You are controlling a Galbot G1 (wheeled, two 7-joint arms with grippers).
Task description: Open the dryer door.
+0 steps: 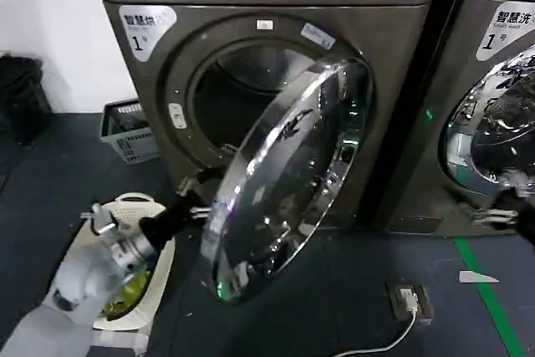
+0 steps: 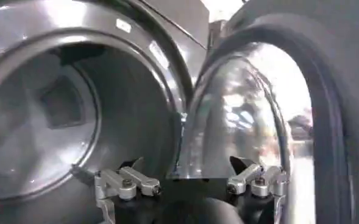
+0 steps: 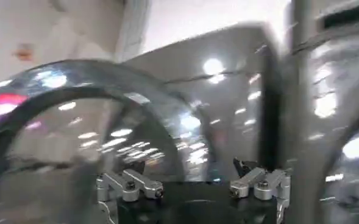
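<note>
Door: we see the dryer door [image 1: 284,177] swung partly open from the dryer [image 1: 276,56], chrome ring tilted out over the dark floor [image 1: 351,290], drum opening [image 1: 242,94] exposed behind it.

Left gripper: we find the left gripper [image 1: 191,205] just beside the door's free edge, at the lower left of the opening; in its wrist view [image 2: 194,176] the fingers [image 2: 139,181] stand spread apart, gripping nothing.

Right gripper: we see the right gripper [image 1: 506,206] low before the neighbouring machine [image 1: 493,123]; its fingers [image 3: 252,179] are spread, empty.

Nearby: a white basket [image 1: 138,206] under the left arm.
</note>
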